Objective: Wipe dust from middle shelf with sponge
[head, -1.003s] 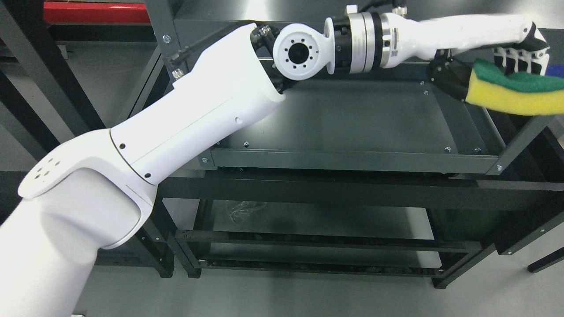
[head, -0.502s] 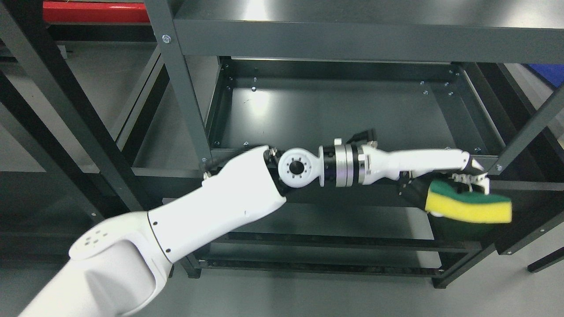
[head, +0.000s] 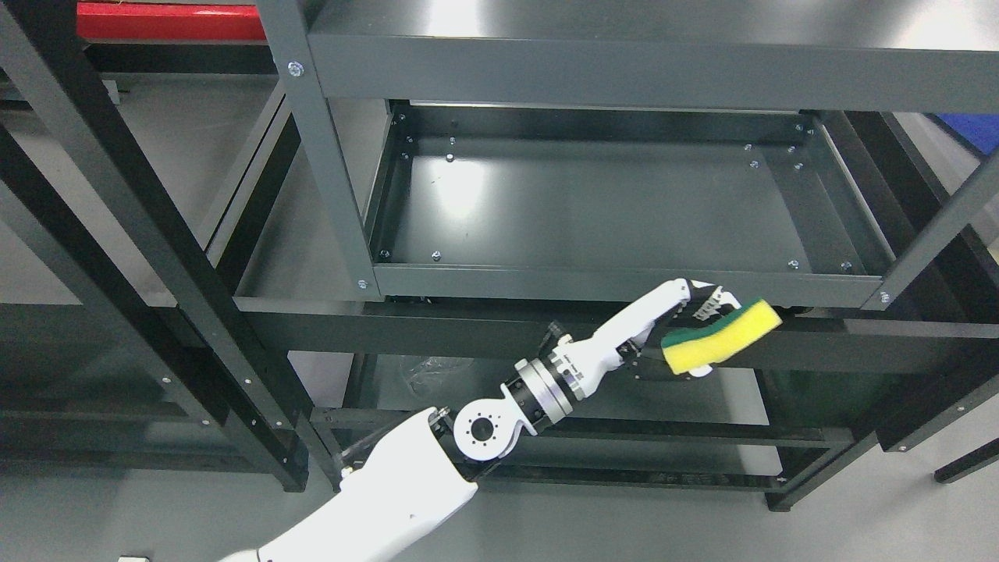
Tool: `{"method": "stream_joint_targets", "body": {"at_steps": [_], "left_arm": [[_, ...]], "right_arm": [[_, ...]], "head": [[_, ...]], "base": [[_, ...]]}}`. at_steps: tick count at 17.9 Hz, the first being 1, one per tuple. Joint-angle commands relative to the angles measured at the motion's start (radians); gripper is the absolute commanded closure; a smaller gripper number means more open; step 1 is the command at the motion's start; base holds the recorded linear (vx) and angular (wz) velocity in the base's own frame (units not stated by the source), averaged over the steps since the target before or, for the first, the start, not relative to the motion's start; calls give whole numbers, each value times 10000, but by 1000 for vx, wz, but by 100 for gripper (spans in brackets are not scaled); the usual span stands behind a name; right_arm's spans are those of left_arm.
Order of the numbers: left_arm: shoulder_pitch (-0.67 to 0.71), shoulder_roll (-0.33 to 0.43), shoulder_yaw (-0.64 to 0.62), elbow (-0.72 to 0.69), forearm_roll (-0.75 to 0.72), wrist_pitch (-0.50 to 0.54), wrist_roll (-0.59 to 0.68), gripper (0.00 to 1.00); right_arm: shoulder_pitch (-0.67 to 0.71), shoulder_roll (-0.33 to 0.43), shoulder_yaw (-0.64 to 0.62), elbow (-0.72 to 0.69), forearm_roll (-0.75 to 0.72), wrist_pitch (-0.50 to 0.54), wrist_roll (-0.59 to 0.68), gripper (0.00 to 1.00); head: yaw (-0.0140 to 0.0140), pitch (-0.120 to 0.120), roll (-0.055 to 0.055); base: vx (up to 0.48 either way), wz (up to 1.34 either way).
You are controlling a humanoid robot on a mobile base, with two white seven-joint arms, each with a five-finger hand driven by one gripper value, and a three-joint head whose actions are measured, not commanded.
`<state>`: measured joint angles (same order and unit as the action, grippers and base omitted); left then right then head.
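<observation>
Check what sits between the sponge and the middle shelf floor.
In the head view, only the shelf's front rim lies between the sponge, gripped by the left hand in front of and below it, and the bare middle shelf floor.

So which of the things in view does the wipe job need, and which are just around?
Job:
- sponge, gripped by the left robot hand
- middle shelf

Just around:
- top shelf
- clear plastic wrapper on the lower shelf
- red bar
</observation>
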<state>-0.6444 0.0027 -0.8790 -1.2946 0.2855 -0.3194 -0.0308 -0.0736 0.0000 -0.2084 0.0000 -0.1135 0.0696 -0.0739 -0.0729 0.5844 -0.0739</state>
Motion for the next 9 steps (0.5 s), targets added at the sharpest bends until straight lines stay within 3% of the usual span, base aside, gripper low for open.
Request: {"method": "stream_joint_targets", "body": {"at_steps": [1,4,9], "left_arm": [[2790,148,4980,-3356,-631,357,798,98],[3725,148,6470,-4140,-631,112,830,99],[5323,148,7667,-4802,-631,-700,921,99]], "right_arm": [[0,-175,-2,-174,0,71,3,0],[0,-175,-2,-174,0,71,3,0],[0,-175,-2,-174,0,71,3,0]], "head": [[0,0,0],[0,0,0],[0,0,0]], "base": [[0,0],[0,0],[0,0]]}}
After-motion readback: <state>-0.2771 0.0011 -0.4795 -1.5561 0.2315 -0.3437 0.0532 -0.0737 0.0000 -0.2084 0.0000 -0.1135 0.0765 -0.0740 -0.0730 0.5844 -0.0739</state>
